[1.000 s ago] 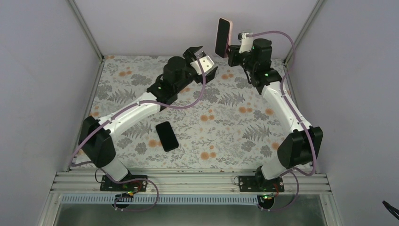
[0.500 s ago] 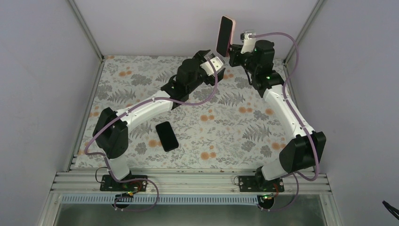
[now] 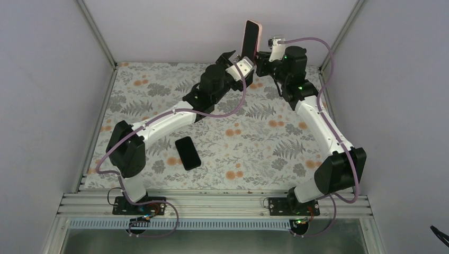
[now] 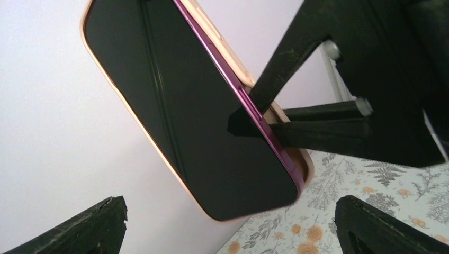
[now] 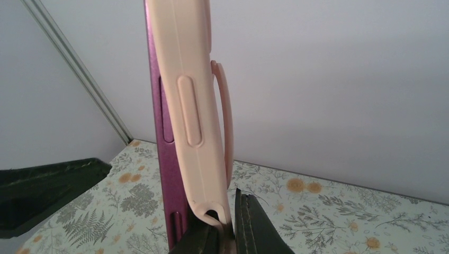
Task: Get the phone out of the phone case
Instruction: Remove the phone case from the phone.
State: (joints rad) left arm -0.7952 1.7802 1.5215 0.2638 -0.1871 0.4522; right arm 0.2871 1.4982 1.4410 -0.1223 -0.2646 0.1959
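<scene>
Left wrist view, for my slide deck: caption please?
Right claw grips the cased phone by its edge, in front of the open left claw.

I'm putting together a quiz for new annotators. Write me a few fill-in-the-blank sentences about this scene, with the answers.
1. The cased phone is clamped upright in the ____ arm's jaws.
2. The left gripper faces its screen with jaws ____.
3. A bare black phone lies flat on the table, nearer the ____ arm's base.

Missing words: right; open; left
</scene>
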